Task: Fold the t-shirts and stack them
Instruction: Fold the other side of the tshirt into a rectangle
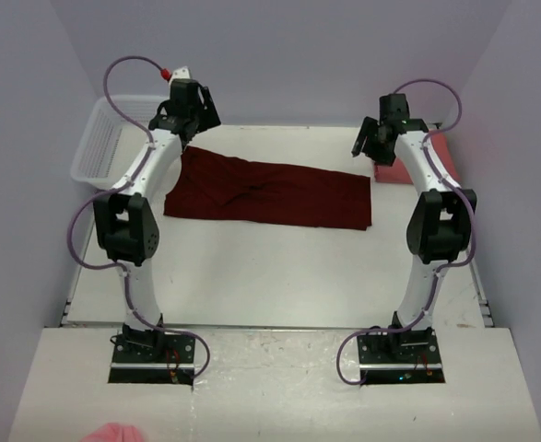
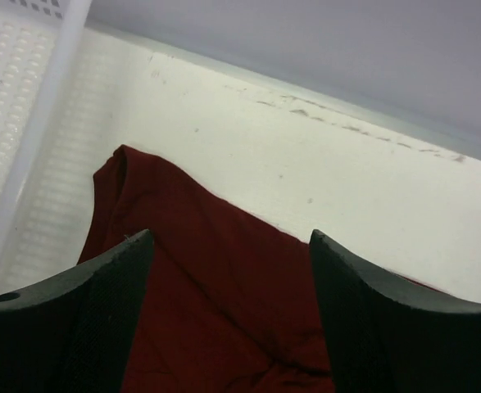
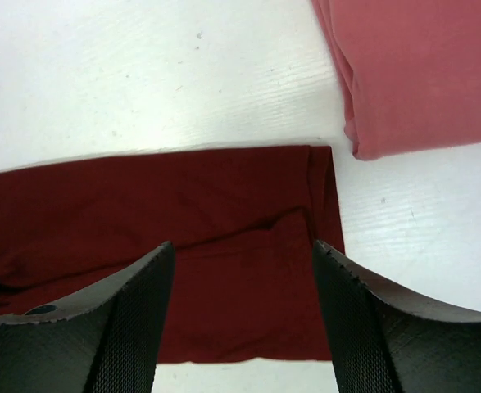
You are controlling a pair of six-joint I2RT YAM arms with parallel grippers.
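The dark maroon t-shirt [image 1: 270,193] lies folded into a long strip across the far half of the table. Its left end [image 2: 207,270] shows below my left gripper [image 2: 230,237], its right end [image 3: 183,213] below my right gripper [image 3: 242,246]. Both grippers hang open above the cloth with nothing between their fingers. From above, the left gripper [image 1: 199,118] is over the strip's far left corner and the right gripper [image 1: 366,140] over its far right corner. The salmon pink t-shirt [image 3: 420,74] lies folded just right of the maroon one, partly hidden behind the right arm [image 1: 394,173].
A white mesh basket [image 1: 104,138] stands at the far left, close to the maroon shirt's corner [image 2: 27,98]. Walls close the table at the back and both sides. A bit of pink cloth [image 1: 113,433] shows at the bottom edge of the top view.
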